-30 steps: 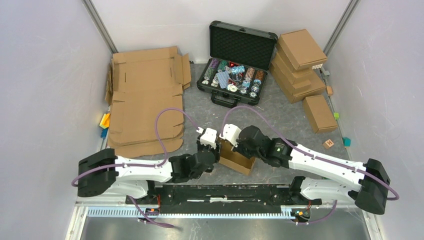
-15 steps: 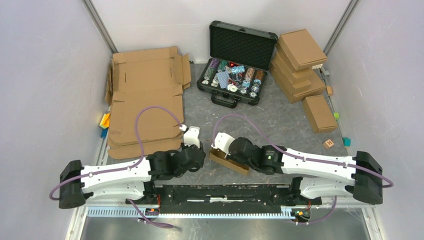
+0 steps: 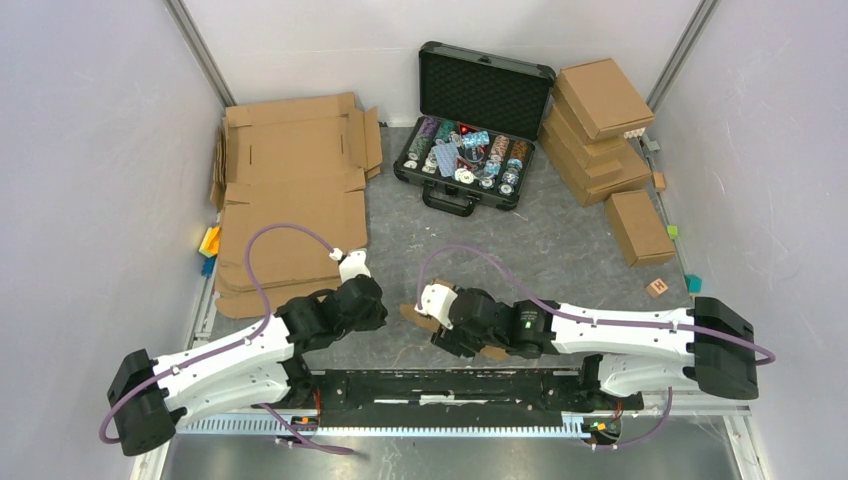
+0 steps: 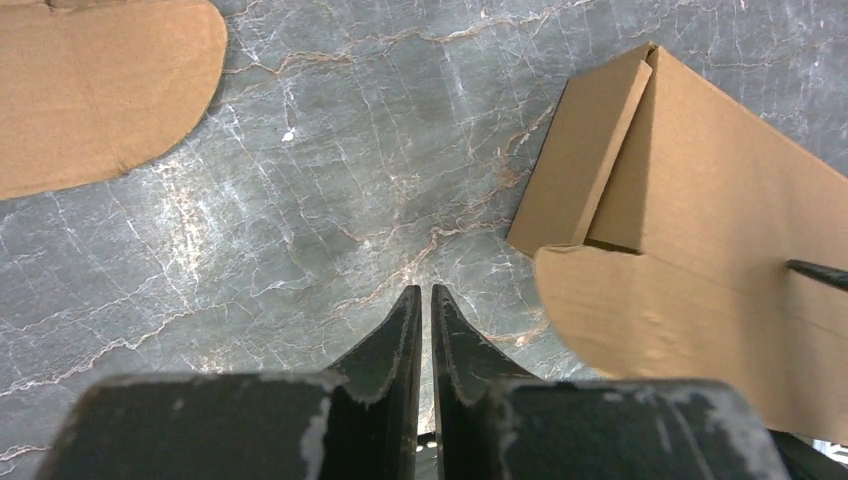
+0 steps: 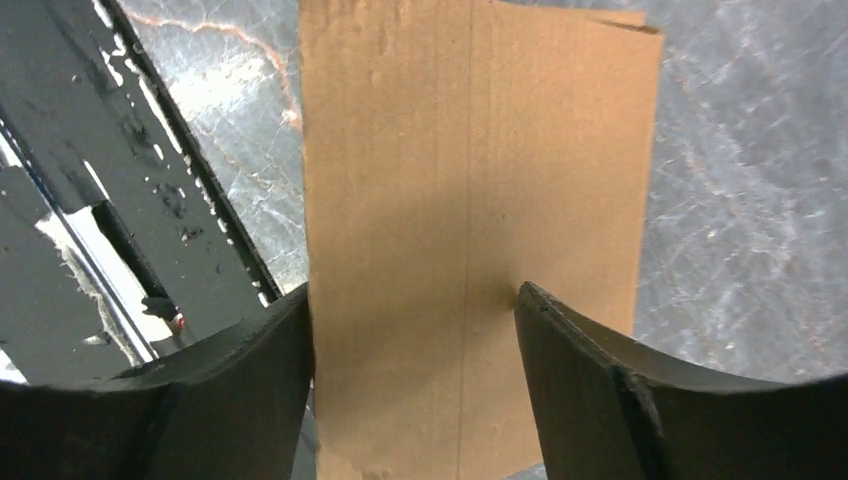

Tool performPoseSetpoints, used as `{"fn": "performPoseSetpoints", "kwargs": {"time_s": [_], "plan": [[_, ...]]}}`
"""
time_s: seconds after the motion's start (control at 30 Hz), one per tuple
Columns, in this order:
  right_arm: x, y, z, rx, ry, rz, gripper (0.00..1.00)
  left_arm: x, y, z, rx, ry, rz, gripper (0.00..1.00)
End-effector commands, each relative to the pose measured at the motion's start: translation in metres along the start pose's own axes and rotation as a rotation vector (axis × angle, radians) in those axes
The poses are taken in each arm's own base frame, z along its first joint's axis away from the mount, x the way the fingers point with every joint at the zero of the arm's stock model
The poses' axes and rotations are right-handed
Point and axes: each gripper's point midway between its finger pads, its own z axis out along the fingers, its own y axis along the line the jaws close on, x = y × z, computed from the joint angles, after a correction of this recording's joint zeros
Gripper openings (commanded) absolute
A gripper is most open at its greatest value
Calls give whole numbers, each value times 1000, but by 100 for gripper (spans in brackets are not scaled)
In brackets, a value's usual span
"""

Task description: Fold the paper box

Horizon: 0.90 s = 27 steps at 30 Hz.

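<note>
The paper box (image 4: 700,250), a small brown cardboard box, lies on the grey marble-patterned table near the front edge. From above, only its corners (image 3: 409,312) show beside my right arm. My right gripper (image 5: 413,290) is open and hangs just over the box's flat side (image 5: 470,180), one finger at the left edge and the other over the panel. My left gripper (image 4: 421,295) is shut with nothing in it. It sits over bare table to the left of the box, apart from it. From above, the left gripper (image 3: 366,300) is mostly hidden under its wrist.
Flat cardboard sheets (image 3: 290,200) lie at the left, and a rounded flap (image 4: 90,90) is near the left gripper. An open black case (image 3: 470,150) of chips stands at the back. Folded boxes (image 3: 600,130) are stacked at the right. The black base rail (image 3: 450,385) runs close in front of the box.
Both arms have drawn back and to the left. The right gripper brought the box toward the near edge, laid it down and opened. The left gripper left the box and shut.
</note>
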Motion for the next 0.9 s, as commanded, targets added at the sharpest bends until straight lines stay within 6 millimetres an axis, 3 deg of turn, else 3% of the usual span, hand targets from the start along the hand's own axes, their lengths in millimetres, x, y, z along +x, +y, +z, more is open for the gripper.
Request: {"fn": "performPoseSetpoints", "kwargs": {"time_s": [0.0,0.13,0.27,0.5,0.7,0.87], "plan": [[11,22,9,-100,10,37,81,-8,-5,-5,30,-5,-35,14],[27,38,18,-173,25,51,97,-13,-6,-7,32,-10,-21,14],[35,36,22,-154,29,58,98,-15,-9,-6,32,-7,-4,14],[9,28,5,-132,-26,60,98,-14,-19,-3,71,19,33,17],[-10,12,-14,-76,-64,65,98,-13,-35,-8,158,45,51,38],[-20,2,-20,-61,-82,76,98,-13,-39,-15,197,51,67,44]]}}
